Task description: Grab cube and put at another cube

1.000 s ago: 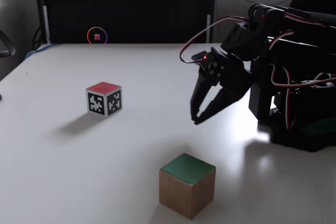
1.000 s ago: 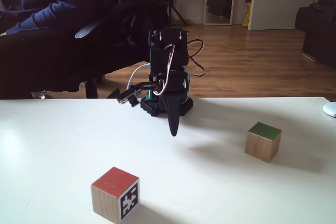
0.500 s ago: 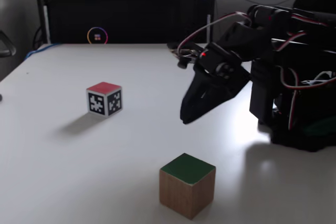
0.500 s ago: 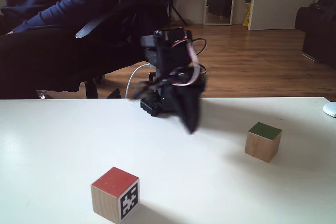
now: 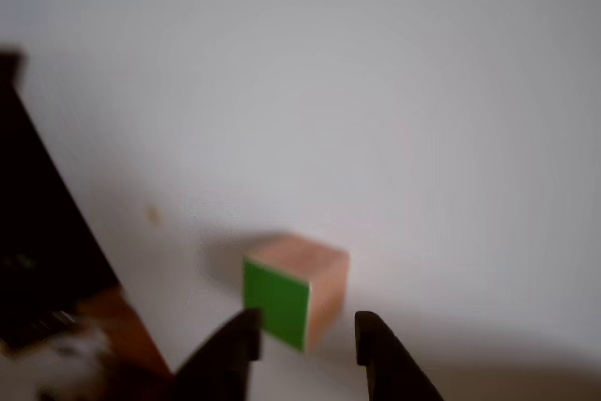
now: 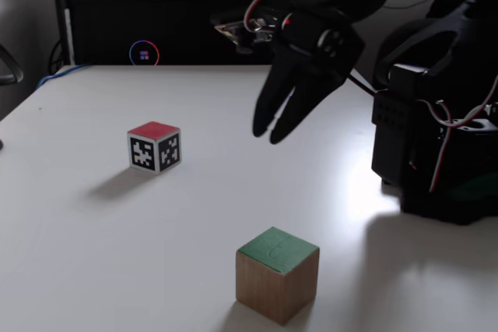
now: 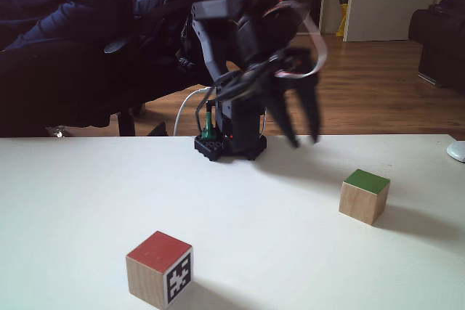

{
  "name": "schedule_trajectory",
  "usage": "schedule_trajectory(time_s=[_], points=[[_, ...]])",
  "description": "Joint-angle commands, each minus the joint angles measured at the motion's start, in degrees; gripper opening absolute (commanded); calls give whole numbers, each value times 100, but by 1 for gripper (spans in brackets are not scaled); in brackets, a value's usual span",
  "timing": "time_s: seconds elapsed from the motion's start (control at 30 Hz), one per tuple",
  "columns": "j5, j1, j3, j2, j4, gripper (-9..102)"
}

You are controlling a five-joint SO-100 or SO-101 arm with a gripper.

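The gripper (image 6: 267, 134) is hanging in the air with its two dark fingers spread apart and nothing between them, touching neither cube nor the table (image 6: 93, 231). In a fixed view it is sitting high above the white surface, up from the cube (image 6: 277, 273), with bare tabletop showing under the fingertips. In another fixed view the gripper (image 7: 305, 138) is pointing downward in front of the arm's base (image 7: 229, 147), above and to the left of the cube (image 7: 364, 195) and well apart from it; motion blur is softening the fingers there. In the other view the fingertips (image 5: 246, 331) are entering from the bottom edge, and the cube (image 5: 296, 290) is lying just beyond them, roughly in line with the gap, though the picture is too blurred to judge how near. Around the cube the table is lying open on every side, with the other cube (image 6: 154, 146) well apart to the left in a fixed view and the black arm base (image 6: 436, 161) to the right. The cube is showing bare light wood sides and one green face, turned upward in both fixed views. The other cube (image 7: 159, 269) is showing a red top and black-and-white marker patterns on its sides. A person's dark sleeve (image 7: 51, 12) is showing behind the table.
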Motion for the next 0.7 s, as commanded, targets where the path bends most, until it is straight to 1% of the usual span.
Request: schedule_trajectory(time_s=[0.0,0.17,0.27,0.4,0.67], points=[[-167,-439,-703,-870,167,23],[-62,-554,-1573,-2707,132,27],[35,-615,-1898,-3296,97,29],[158,-721,-2145,-3700,97,33],[606,-1195,-2329,-3762,290,35]])
